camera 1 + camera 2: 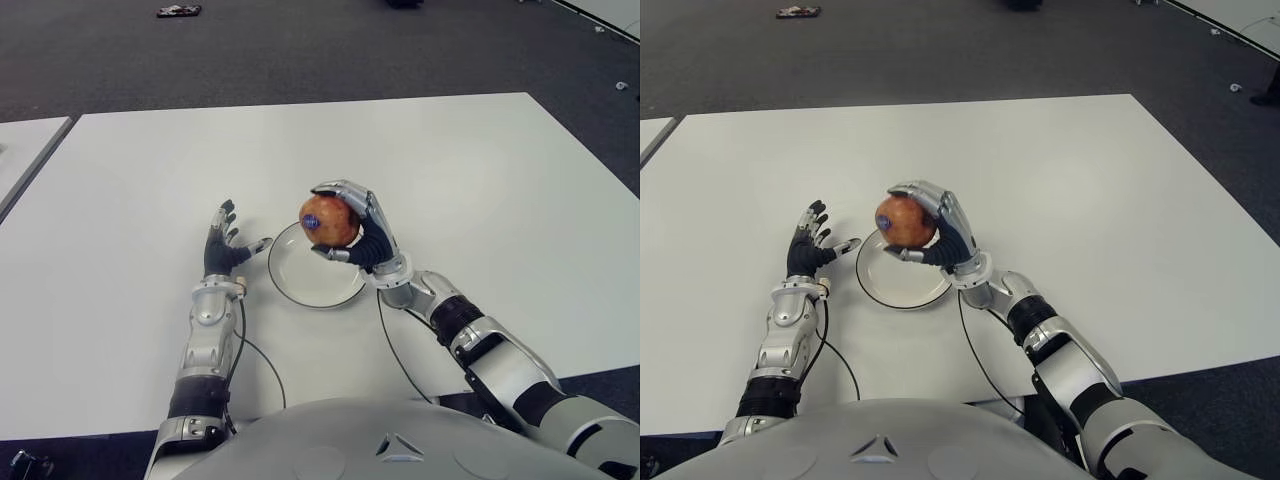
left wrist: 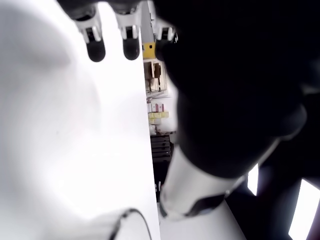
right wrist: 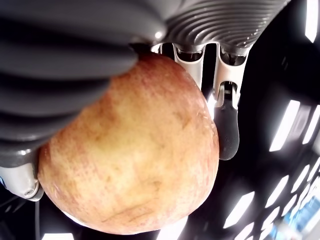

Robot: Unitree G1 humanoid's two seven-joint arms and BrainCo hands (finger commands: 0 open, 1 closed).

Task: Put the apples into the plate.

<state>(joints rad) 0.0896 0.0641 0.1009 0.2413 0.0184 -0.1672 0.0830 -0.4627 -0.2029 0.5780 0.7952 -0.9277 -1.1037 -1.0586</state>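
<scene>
Sitting in the curled fingers of the right hand [image 1: 352,228] is the apple [image 1: 328,219], held up above the far rim of the plate [image 1: 300,285], not yet in it. It looks like a firm, rounded fruit with smooth, slightly waxy red-and-yellow skin, so I would judge it fairly light for this hand, stiff enough to take a wrap-around grip, but apt to roll or slip if pinched at only two spots; it would also bruise if dropped from height onto the dish. The hold seems sensible: the right wrist view shows the fingers [image 3: 75,55] wrapped over one side, fingertips reaching round the far side, so the widest part is cupped. A small dark blue sticker [image 1: 313,223] sits on the side facing the robot, and whatever is printed on it is too small for me to read. No other writing is legible anywhere. The plate is a plain white shallow dish on the white table [image 1: 480,170], nothing in it as far as I can see. I see only this one apple on the table. Just beside the plate, on its left, is the left hand [image 1: 222,245], fingers spread and holding nothing. A thin black cable [image 1: 395,355] trails across the table from the right wrist towards the robot's body.
</scene>
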